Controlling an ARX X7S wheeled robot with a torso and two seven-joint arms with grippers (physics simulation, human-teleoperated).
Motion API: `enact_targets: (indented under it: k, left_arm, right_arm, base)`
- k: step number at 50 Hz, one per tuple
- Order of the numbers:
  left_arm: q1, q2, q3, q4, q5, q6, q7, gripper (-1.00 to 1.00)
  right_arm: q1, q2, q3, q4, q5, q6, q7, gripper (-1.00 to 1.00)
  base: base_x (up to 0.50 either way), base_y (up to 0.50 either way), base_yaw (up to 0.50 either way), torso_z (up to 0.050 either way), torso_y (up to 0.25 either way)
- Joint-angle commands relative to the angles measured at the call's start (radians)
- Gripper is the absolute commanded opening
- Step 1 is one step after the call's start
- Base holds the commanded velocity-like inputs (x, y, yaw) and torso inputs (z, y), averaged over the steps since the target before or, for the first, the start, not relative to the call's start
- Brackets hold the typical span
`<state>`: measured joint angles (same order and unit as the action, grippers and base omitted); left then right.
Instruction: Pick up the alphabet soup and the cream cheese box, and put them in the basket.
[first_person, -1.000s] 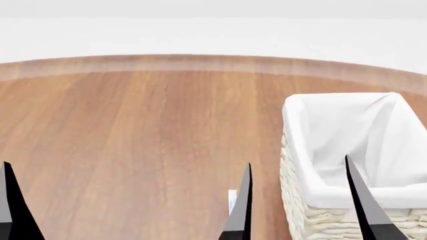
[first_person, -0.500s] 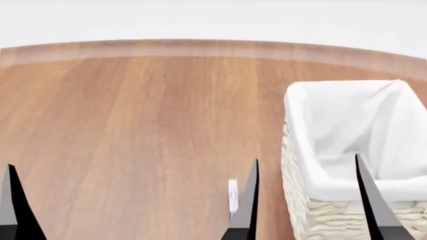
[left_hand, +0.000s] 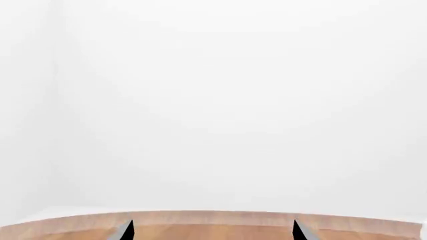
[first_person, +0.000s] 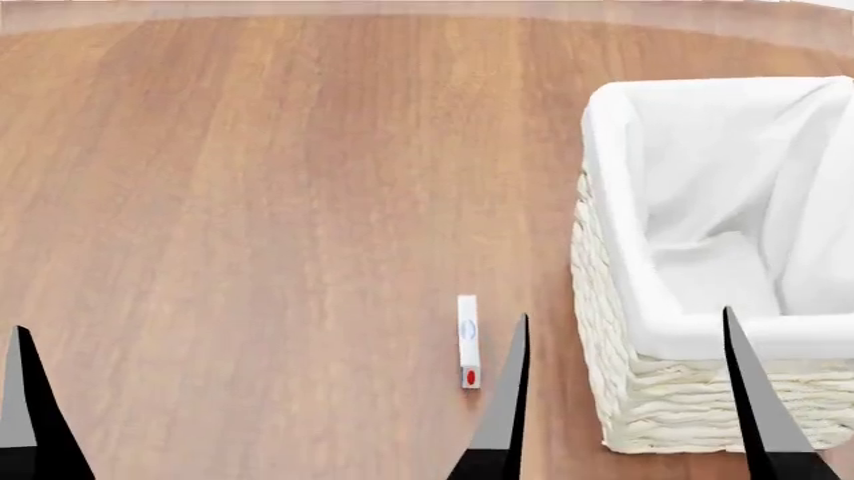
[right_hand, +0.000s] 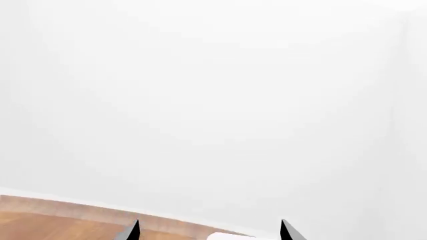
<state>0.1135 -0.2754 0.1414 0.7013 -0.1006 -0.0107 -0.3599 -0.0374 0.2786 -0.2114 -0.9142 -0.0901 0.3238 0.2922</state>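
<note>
The cream cheese box (first_person: 467, 341) lies on the wood table as a thin white strip with a red spot at its near end. It sits just left of my right gripper's left fingertip (first_person: 521, 330). The basket (first_person: 674, 400), cream wicker with a white cloth lining, stands at the right. My right gripper (first_person: 626, 320) is open in front of the basket's near wall and holds nothing. The left gripper (left_hand: 213, 229) is open and empty; one of its fingers (first_person: 24, 400) shows at the head view's left edge. The alphabet soup is out of view.
The round wooden table (first_person: 267, 200) stretches far to the left and ahead, its far edge (first_person: 400, 8) at the top of the head view. Both wrist views show mostly white wall above the table edge (left_hand: 213, 217). A white piece of the basket's rim (right_hand: 230, 236) shows between the right fingers.
The head view has tilted down: the table's far edge and the basket slid up the picture, and the cream cheese box now shows in full. Both grippers stay open.
</note>
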Motion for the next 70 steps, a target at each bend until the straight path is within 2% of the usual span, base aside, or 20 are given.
enact_targets:
  k: [1, 5, 39, 49, 58, 70]
  left_arm:
    - [-0.006, -0.004, 0.004, -0.005, -0.003, 0.001, -0.005, 1.0]
    - [-0.008, -0.001, 0.009, -0.004, -0.007, -0.001, -0.007, 1.0]
    - [0.0, -0.012, 0.023, -0.017, -0.026, 0.017, -0.016, 1.0]
    - [-0.005, -0.012, 0.029, -0.037, -0.028, 0.032, -0.017, 1.0]
    - [-0.01, -0.013, 0.028, -0.04, -0.03, 0.014, -0.028, 1.0]
    - [-0.007, -0.02, 0.028, -0.046, -0.026, 0.023, -0.034, 1.0]
  right_arm:
    - [-0.006, 0.006, -0.001, 0.019, 0.004, -0.023, 0.012, 1.0]
    - [0.009, 0.003, 0.002, -0.014, 0.009, 0.031, 0.008, 1.0]
    - [-0.007, 0.02, -0.001, -0.013, 0.02, 0.019, 0.03, 1.0]
    - [-0.022, 0.021, 0.014, 0.016, 0.077, -0.033, 0.025, 1.0]
    - [0.005, 0.018, 0.017, -0.011, 0.119, 0.047, 0.015, 1.0]
    - [0.003, 0.025, -0.007, 0.007, 0.121, 0.043, 0.014, 1.0]
  base:
    - [0.0, 0.0, 0.0, 0.0, -0.182]
    - [0.0, 0.0, 0.0, 0.0, -0.182]
    - [0.0, 0.0, 0.0, 0.0, -0.182]
    - [0.0, 0.0, 0.0, 0.0, -0.008]
    - [0.0, 0.0, -0.21, 0.0, 0.0]
    - [0.0, 0.0, -0.29, 0.0, 0.0]
